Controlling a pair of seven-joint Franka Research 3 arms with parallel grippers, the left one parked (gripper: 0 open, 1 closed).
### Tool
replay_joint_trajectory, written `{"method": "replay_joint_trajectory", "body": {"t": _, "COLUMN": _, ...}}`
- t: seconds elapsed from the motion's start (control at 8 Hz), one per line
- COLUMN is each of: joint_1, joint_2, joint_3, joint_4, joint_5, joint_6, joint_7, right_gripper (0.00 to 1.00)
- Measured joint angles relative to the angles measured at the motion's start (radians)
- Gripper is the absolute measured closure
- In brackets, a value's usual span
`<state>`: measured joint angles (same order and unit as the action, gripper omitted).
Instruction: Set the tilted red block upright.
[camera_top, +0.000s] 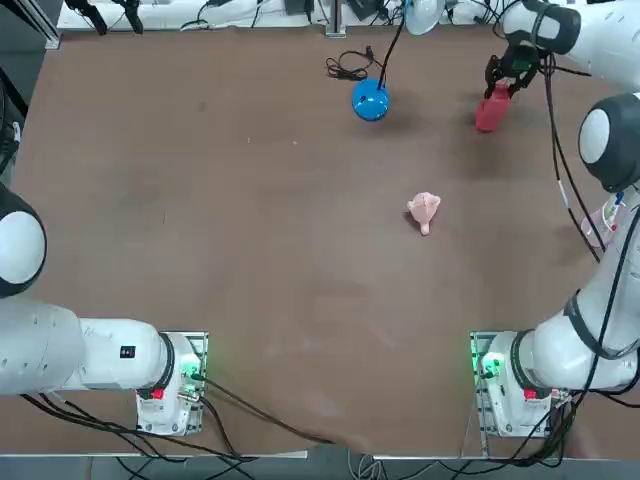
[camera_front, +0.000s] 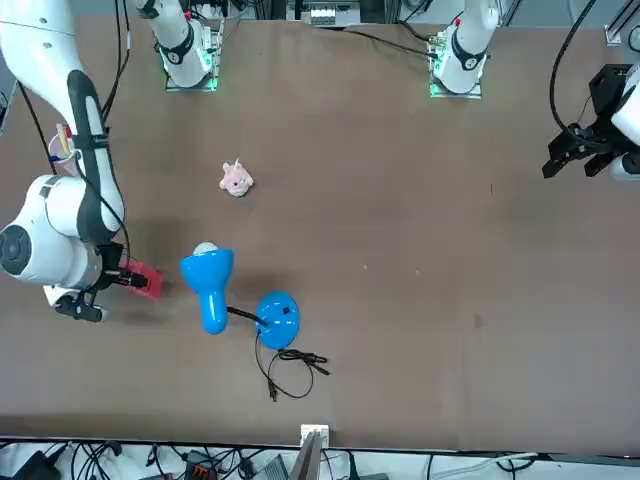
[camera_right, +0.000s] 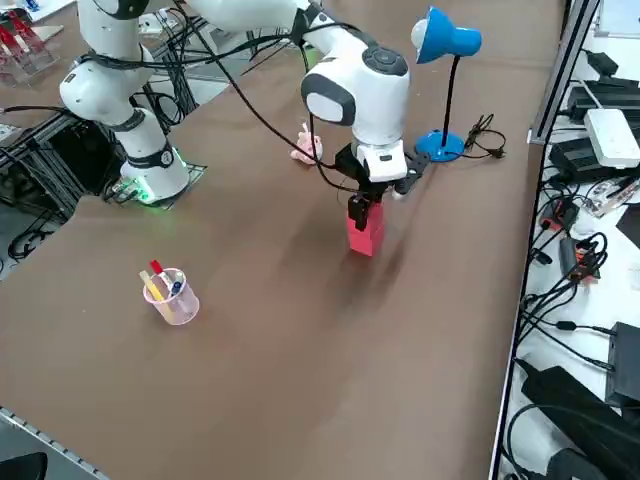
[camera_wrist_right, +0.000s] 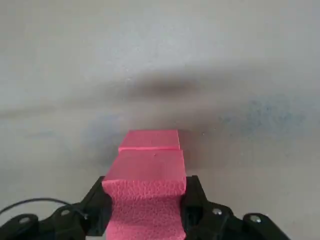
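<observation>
The right gripper (camera_wrist_right: 145, 220) was clenched on the red block (camera_wrist_right: 147, 185), with one dark finger pressed against each side face of the upper part of the block. In the right side view the red block (camera_right: 364, 229) stood close to vertical beneath the right gripper (camera_right: 368, 196), its lower end at or just above the tabletop (camera_right: 300, 330); whether the base was fully seated could not be determined. In the top view the block lay in the far right area of the tabletop, well apart from the pink object (camera_top: 424, 211) nearer the middle and from the blue lamp base (camera_top: 370, 100) farther along the far edge.

Risk 1: if the fingers (camera_wrist_right: 97, 205) were released while the base was resting on one edge only, the block would likely tip back over. Cause: residual lean at release.

Risk 2: the block is taller than wide, so a sideways drag by either finger during withdrawal could topple it. Cause: retreat that is not straight up.

Risk 3: pressing downward with the block already in contact could make it slide or twist in the grip. Cause: excess descent.

The cup of pens (camera_right: 170, 296) near the tabletop edge and the lamp cable (camera_top: 348, 68) at the far edge were well clear, so a collision appeared unlikely
</observation>
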<state>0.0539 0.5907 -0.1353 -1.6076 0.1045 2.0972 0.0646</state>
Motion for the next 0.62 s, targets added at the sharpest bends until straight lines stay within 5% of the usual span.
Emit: {"method": "replay_joint_trajectory", "body": {"t": 0.62, "joint_1": 0.000, "joint_2": 0.003, "joint_3": 0.000, "joint_4": 0.000, "joint_5": 0.000, "joint_6": 0.010, "joint_7": -0.001, "right_gripper": 0.30}}
